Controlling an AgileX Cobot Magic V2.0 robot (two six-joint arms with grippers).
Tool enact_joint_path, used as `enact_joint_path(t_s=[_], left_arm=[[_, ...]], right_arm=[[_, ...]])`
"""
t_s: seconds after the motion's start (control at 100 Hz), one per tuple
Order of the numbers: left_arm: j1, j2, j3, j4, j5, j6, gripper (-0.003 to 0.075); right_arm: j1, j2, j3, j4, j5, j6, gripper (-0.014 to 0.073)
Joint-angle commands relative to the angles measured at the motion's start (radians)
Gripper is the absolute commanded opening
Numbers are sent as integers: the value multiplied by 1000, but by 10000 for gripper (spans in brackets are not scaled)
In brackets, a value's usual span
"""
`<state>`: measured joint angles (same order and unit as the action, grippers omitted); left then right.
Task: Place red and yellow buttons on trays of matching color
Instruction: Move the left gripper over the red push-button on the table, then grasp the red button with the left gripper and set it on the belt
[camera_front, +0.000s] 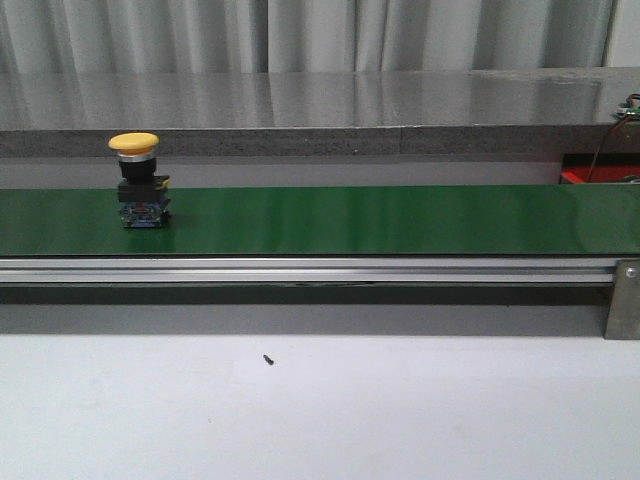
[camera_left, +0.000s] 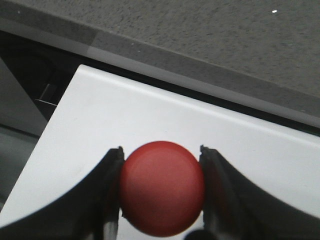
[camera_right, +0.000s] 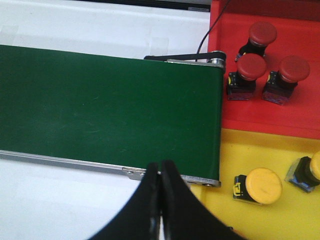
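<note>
The sorting looks partly done. In the right wrist view, three red mushroom-head push buttons (camera_right: 262, 33) (camera_right: 251, 66) (camera_right: 294, 68) sit in the glossy red plastic tray (camera_right: 260, 112) at the upper right of the frame, and below it two yellow mushroom-head buttons (camera_right: 264, 186) (camera_right: 315, 166) lie in the glossy yellow plastic tray (camera_right: 260, 220). Two pieces remain. One yellow-capped button with a black collar and blue base (camera_front: 137, 180) stands upright on the matte dark green conveyor belt (camera_front: 400, 218), left of centre in the front view, framed by a brushed aluminium rail (camera_front: 300, 268). The other is a smooth, domed red button cap (camera_left: 161, 187), pinched between the black jaws of the left gripper (camera_left: 161, 192) above a plain white tabletop (camera_left: 150, 115), low in the left wrist frame; it still needs carrying to the red tray. The right gripper (camera_right: 160, 200) has its jaws pressed together, holding nothing, at the bottom centre over the belt's near edge.
</note>
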<state>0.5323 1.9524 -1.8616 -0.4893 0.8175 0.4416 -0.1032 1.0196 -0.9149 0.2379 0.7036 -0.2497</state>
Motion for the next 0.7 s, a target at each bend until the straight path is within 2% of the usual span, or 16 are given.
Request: enact_joint_path(t_s=[0.0,0.14,0.4,0.69], left_arm=[[-22,-130,-5,-40,0,-10,-20],[-70,-234,122,-40,-30,-1,-20],[-192,-422,494,-42,-239,48,-19],[-319,-440,710,-42,-412,70,-20]], right_arm=[[-1,-15,-32,12,-58,-3,-68],[-1,-15,-32,12,-58,-3,-68],[-1,-15,-32,12,-58,-3,-68],[-1,-15,-32,12,-58,-3,-68]])
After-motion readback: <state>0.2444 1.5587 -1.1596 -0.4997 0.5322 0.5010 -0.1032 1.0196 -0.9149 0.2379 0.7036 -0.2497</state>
